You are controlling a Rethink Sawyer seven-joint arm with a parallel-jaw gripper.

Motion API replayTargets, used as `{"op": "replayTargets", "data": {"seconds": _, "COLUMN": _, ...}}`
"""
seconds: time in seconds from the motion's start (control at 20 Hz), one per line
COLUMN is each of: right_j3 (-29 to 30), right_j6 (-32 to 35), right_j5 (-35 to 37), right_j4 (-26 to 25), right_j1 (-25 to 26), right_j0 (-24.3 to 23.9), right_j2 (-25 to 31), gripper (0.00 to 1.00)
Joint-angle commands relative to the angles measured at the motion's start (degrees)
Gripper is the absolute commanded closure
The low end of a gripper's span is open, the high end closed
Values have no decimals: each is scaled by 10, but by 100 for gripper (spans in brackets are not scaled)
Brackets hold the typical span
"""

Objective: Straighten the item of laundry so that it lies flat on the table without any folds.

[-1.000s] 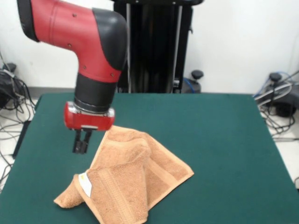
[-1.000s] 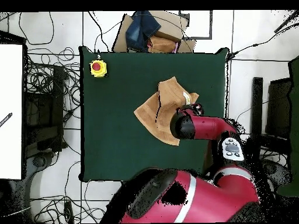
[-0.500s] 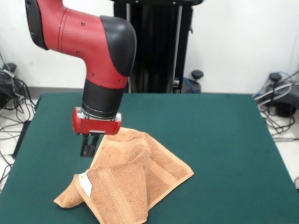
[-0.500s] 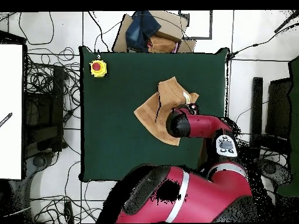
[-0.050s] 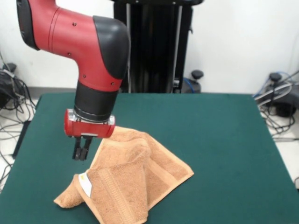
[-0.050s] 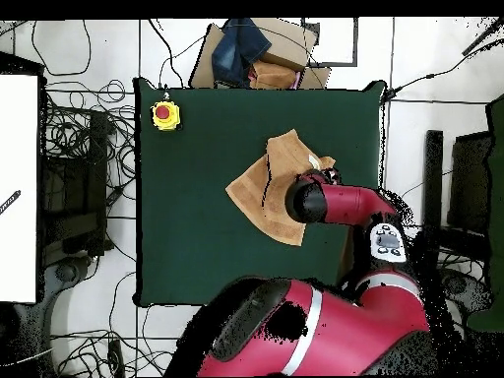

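Not done: towel [image 5: 128, 179] lies near the front edge of the green surface [image 5: 224, 140], folded over itself with the label [image 5: 85, 185] showing, while the pincer [image 5: 81, 150] hangs empty, fingers pressed together, just beside its far-left edge.

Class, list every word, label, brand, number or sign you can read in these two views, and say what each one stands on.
No text can be read in either view.
The small white label on the towel: any print is too small to read.
The yellow box with a red button on the table: a tiny mark above it, too blurred to read.
The red arm above the claw: no lettering shows.
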Motion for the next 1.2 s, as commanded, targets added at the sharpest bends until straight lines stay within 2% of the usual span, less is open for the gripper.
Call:
{"op": "replayTargets", "data": {"seconds": 0.05, "right_j3": -51, "right_j6": 79, "right_j5": 72, "right_j4": 19, "right_j1": 23, "right_j0": 38, "right_j2": -11, "gripper": 100}}
{"op": "replayTargets", "data": {"seconds": 0.3, "right_j3": -63, "right_j6": 72, "right_j5": 179, "right_j4": 37, "right_j1": -22, "right_j0": 70, "right_j2": -30, "gripper": 100}}
{"op": "replayTargets", "data": {"seconds": 0.45, "right_j3": -84, "right_j6": 110, "right_j5": 180, "right_j4": 39, "right_j1": -6, "right_j0": 106, "right_j2": -68, "gripper": 100}}
{"op": "replayTargets", "data": {"seconds": 0.6, "right_j3": -112, "right_j6": 164, "right_j5": 163, "right_j4": 38, "right_j1": 28, "right_j0": 147, "right_j2": -115, "gripper": 100}}
{"op": "replayTargets", "data": {"seconds": 0.8, "right_j3": -113, "right_j6": 220, "right_j5": 125, "right_j4": 61, "right_j1": 63, "right_j0": 171, "right_j2": -144, "gripper": 100}}
{"op": "replayTargets", "data": {"seconds": 1.0, "right_j3": -115, "right_j6": 228, "right_j5": 49, "right_j4": 81, "right_j1": 100, "right_j0": 163, "right_j2": -138, "gripper": 100}}
{"op": "replayTargets", "data": {"seconds": 1.2, "right_j3": -86, "right_j6": 243, "right_j5": -1, "right_j4": 109, "right_j1": 110, "right_j0": 141, "right_j2": -124, "gripper": 100}}
